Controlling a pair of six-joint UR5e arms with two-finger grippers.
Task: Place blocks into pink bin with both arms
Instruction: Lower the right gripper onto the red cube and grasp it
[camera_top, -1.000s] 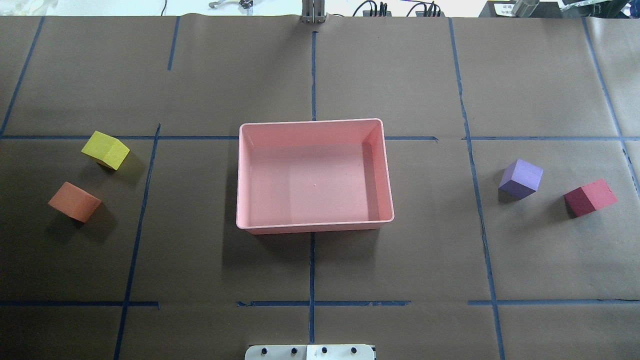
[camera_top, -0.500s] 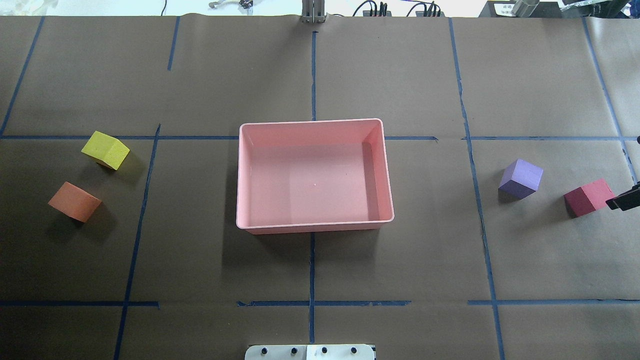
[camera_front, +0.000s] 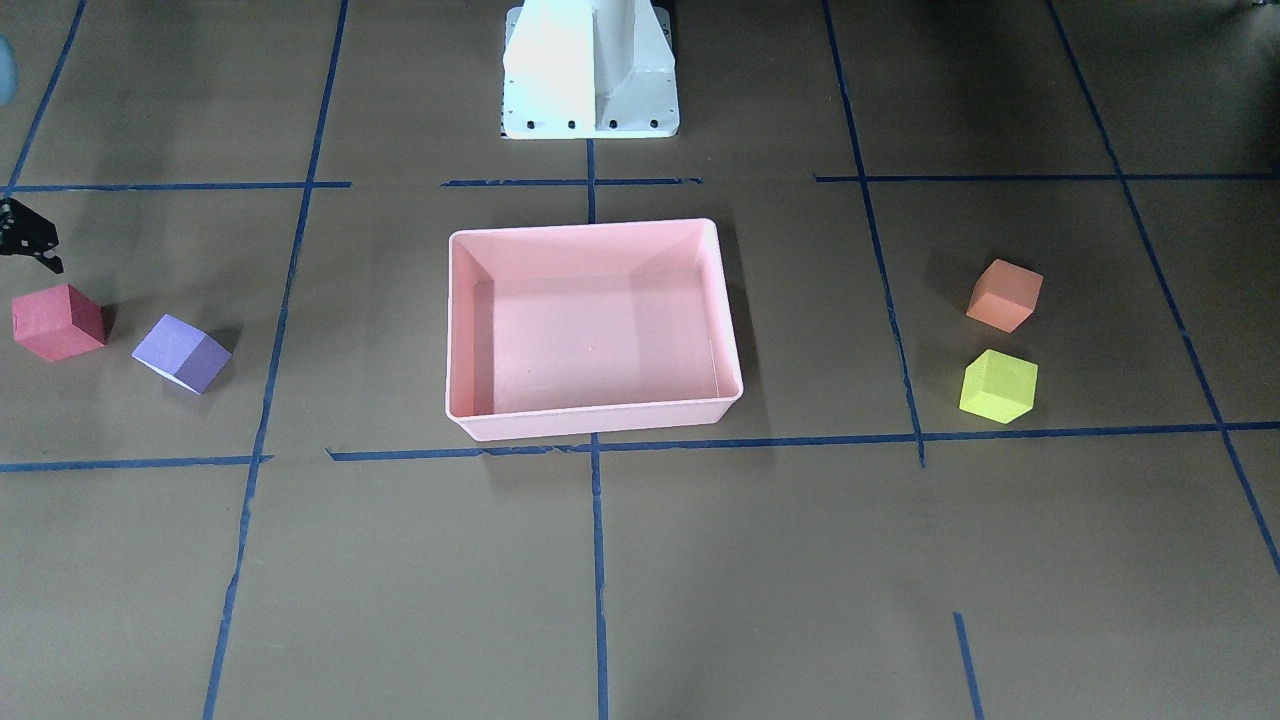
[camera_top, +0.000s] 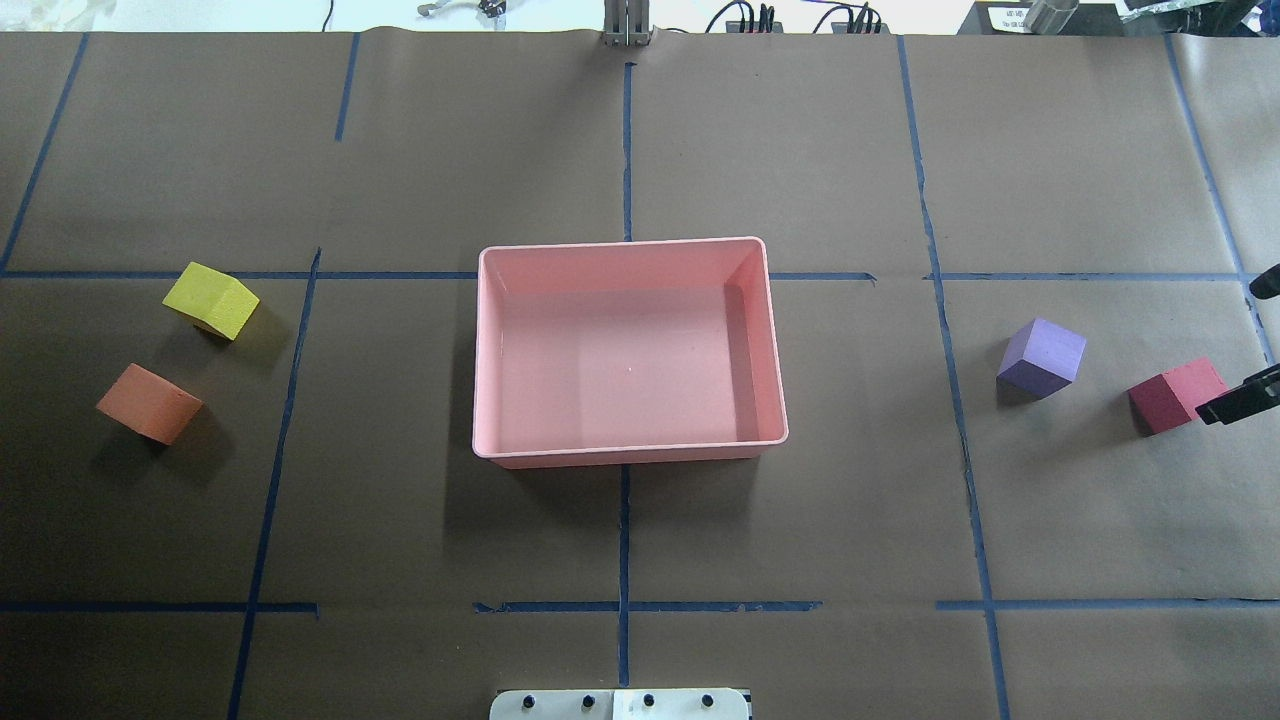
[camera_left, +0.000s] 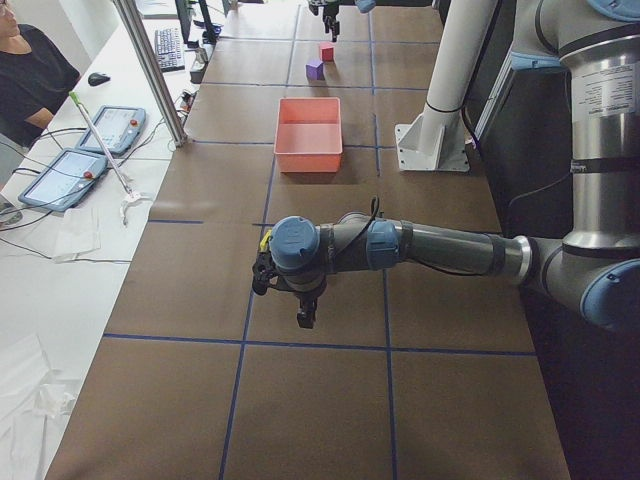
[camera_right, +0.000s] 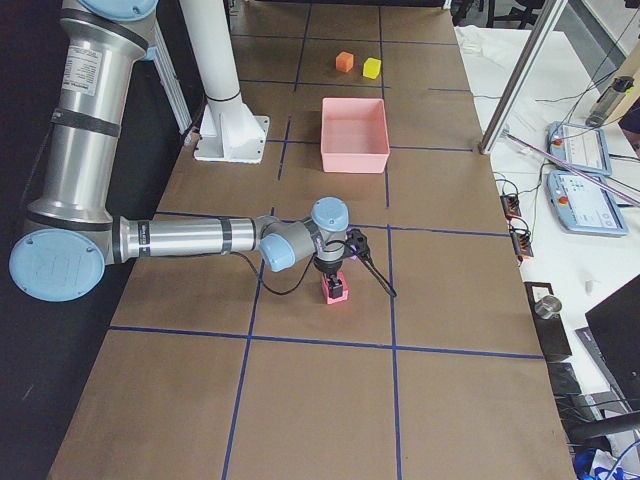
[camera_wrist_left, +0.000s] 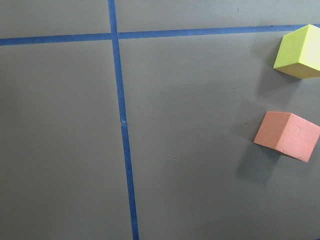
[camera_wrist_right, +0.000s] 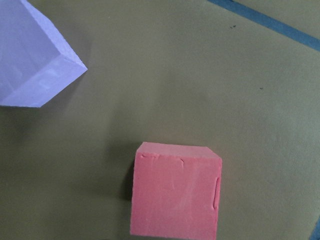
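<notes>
shallow pale-pink plastic bin (camera_top: 630, 452): red (camera_top: 1175, 397), purple (camera_top: 1042, 357), orange (camera_top: 148, 402), yellow-green foam cubes (camera_top: 210, 298) all outside it on worktop (camera_top: 800, 520). right jaws apart, empty; left jaws: apart, empty.

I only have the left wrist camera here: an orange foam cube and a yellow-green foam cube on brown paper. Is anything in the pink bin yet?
Observer: No. The shallow pale-pink plastic bin holds no blocks.
Operator: Where are the other two blocks?
Observer: The purple foam cube and the red foam cube lie apart from each other, outside the bin, on the robot's right of it.
Operator: And the right gripper?
Observer: The right gripper hangs by the red cube's outer edge, fingers apart, gripping nothing.
</notes>
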